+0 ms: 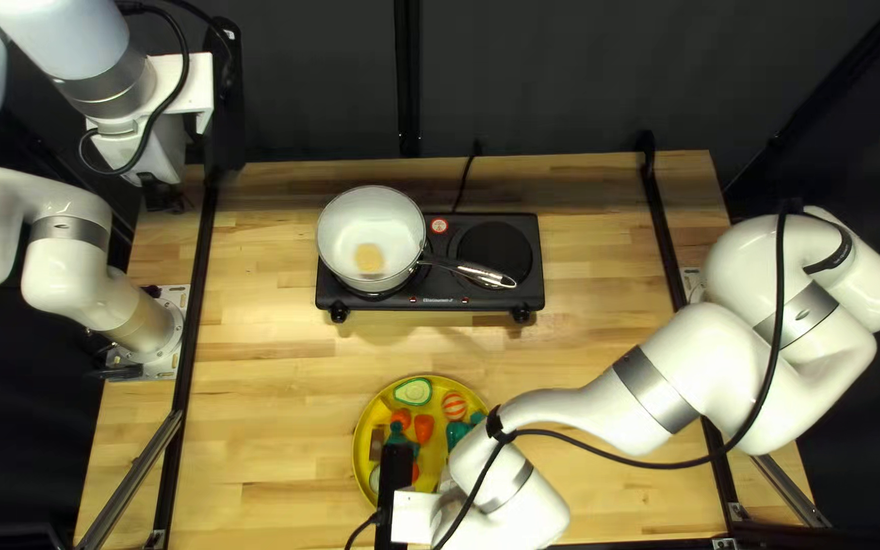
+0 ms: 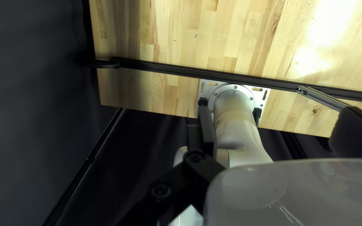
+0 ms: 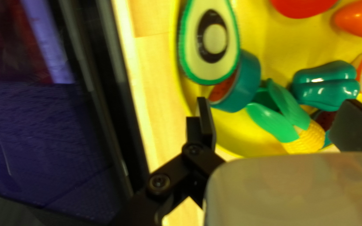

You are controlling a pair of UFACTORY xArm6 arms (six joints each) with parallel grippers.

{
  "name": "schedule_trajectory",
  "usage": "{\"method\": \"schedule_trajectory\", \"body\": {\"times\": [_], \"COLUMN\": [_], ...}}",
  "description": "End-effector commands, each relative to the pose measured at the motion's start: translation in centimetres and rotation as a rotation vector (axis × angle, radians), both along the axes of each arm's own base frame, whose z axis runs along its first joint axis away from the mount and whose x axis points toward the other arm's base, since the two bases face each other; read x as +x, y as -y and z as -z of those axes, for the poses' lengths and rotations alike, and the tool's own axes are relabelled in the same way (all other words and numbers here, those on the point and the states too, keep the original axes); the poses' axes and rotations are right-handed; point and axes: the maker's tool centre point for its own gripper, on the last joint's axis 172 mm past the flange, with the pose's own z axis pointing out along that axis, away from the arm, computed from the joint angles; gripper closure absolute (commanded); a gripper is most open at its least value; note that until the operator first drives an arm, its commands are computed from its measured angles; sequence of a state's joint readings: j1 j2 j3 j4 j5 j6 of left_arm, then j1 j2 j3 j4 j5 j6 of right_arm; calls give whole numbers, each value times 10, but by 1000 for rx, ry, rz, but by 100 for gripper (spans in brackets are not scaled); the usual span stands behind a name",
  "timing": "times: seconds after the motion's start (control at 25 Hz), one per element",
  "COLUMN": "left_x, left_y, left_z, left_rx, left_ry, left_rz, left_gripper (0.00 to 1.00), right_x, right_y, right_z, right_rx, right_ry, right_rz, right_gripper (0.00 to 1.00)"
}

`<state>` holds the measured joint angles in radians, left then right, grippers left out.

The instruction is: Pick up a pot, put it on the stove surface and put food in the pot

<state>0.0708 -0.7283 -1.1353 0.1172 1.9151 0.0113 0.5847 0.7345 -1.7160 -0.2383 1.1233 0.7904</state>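
Lying beneath parted right claw (image 1: 448, 499), toy corn (image 3: 289, 122), on yellow plate (image 3: 233, 132)

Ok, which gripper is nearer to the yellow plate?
Right. The right gripper hangs over the yellow plate; the left gripper is well away, raised at the left of the top left view.

Table (image 1: 287, 407) is pretty bright in the top left view, curtain (image 1: 562, 81) at 12 o'clock way dim, soft shadow at 6 from the stove (image 1: 399, 303). Left wrist view has nasty glare 2 o'clock from my left arm's base (image 2: 248, 88); right wrist view's avocado (image 3: 189, 42) is kinda blurry, pepper (image 3: 325, 90) at its 4 has glints.
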Motion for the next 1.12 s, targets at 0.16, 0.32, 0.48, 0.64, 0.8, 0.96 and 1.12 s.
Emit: {"method": "schedule_trajectory", "body": {"times": [0.16, 0.32, 0.48, 0.64, 0.8, 0.96, 1.12], "left_x": [0, 0, 0, 0, 0, 0, 0], "left_y": [0, 0, 0, 0, 0, 0, 0], "left_z": [0, 0, 0, 0, 0, 0, 0], "left_rx": [0, 0, 0, 0, 0, 0, 0], "left_ry": [0, 0, 0, 0, 0, 0, 0], "left_rz": [0, 0, 0, 0, 0, 0, 0], "left_gripper": [0, 0, 0, 0, 0, 0, 0], "right_x": [10, 8, 4, 3, 3, 6, 10], "right_y": [0, -2, -2, 2, 8, 19, 22], "right_z": [10, 13, 14, 17, 17, 18, 18], "right_rx": [24, 30, 27, 20, 10, 13, 9], "right_ry": [20, 19, 15, 9, -4, -13, -20], "right_rz": [-3, -2, 0, 0, -7, -11, -19], "right_gripper": [0, 0, 0, 0, 0, 0, 0]}}
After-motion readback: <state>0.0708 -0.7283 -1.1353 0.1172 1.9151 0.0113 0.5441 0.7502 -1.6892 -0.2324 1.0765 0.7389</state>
